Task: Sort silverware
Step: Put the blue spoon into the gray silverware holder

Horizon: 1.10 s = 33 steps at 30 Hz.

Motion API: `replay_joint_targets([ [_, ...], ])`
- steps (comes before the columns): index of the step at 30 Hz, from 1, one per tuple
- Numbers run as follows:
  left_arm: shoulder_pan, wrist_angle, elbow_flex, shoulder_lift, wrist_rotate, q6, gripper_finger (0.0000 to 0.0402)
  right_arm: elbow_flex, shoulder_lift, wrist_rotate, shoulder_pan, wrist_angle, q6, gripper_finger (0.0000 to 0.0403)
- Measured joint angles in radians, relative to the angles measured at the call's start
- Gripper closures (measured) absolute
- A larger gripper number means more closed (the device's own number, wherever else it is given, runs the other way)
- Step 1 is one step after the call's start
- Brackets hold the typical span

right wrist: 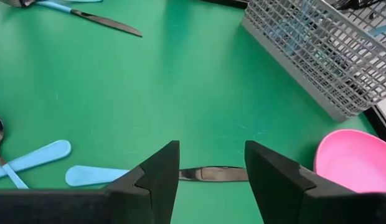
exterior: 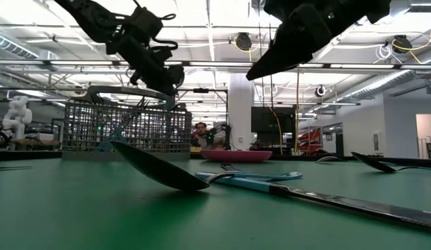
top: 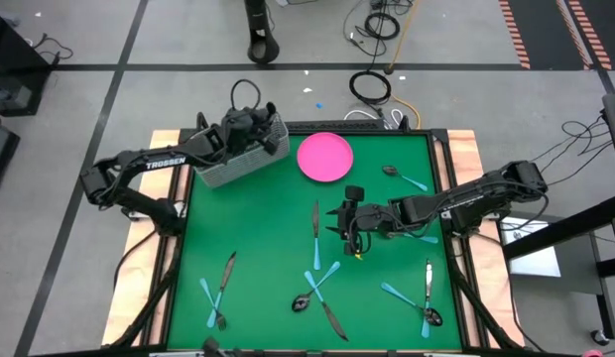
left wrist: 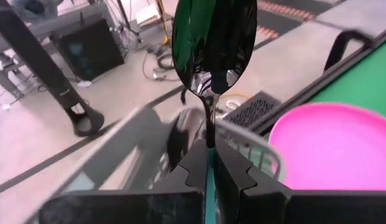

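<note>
Green table [top: 268,248]; left wrist view only: spoon [left wrist: 213,43] between fingers [left wrist: 196,168].

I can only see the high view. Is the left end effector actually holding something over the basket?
Observer: Yes. The left end effector is shut on the handle of a dark spoon.
Operator: Is the right one open?
Observer: Open, with nothing held. The right end effector is over a knife lying on the green table.
Operator: Is anything in the basket?
Observer: Through the basket mesh, light blue handles seem to show.
</note>
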Motion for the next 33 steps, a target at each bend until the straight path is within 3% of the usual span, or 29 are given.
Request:
replay_joint_targets([
  [6,-0.010,-0.140,0.000,-0.008,-0.052,-0.078,0.0389,0.000,0.000,0.000,0.001,-0.002,0.004,0.0232],
  [11,-0.010,-0.160,0.000,-0.006,-0.027,-0.142,0.0387,0.000,0.000,0.000,0.001,-0.002,0.004,0.0232],
  [23,-0.010,-0.156,0.000,-0.011,0.027,-0.124,0.0290,0.000,0.000,0.000,0.000,0.045,-0.021,0.0232],
  [33,-0.057,-0.154,0.005,-0.115,0.090,-0.095,0.0279,0.000,0.000,0.000,0.000,0.044,-0.026,0.0232],
])
